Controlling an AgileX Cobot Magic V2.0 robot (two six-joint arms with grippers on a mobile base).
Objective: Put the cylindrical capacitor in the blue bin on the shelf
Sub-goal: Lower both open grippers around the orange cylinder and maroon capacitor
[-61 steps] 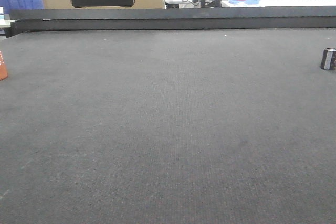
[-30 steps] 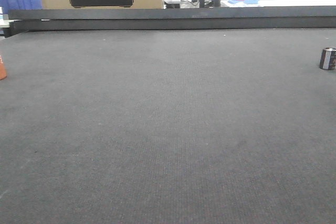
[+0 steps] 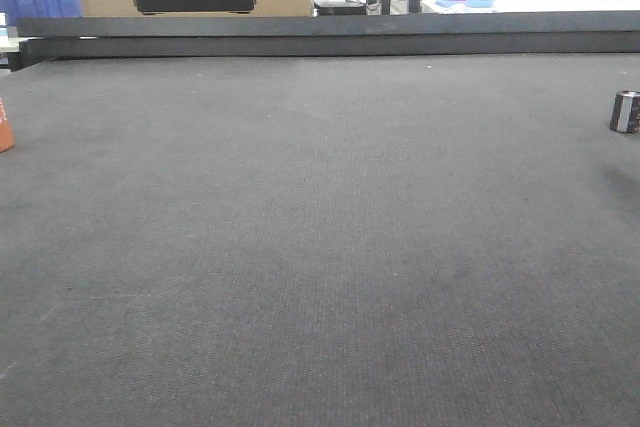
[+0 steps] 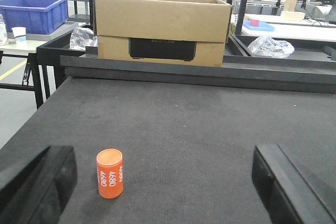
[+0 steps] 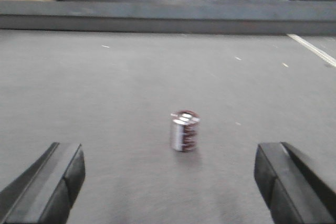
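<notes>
**Capacitor straight ahead of your right claw**

The stubby black cylindrical capacitor with the silvery band [image 5: 185,130] stands upright, long axis vertical, on the dark grey felt tabletop [image 5: 105,77]. It is just ahead of the right claw [image 5: 168,179], a touch right of its centreline. That claw is spread wide and empty, so your right arm is the nearer one. The left claw [image 4: 163,182], also spread and empty, faces the orange cylinder printed 4680 [image 4: 109,173]. Nothing crowds the capacitor, and a raised dark rail [image 5: 168,17] closes the tabletop's far edge.
</notes>
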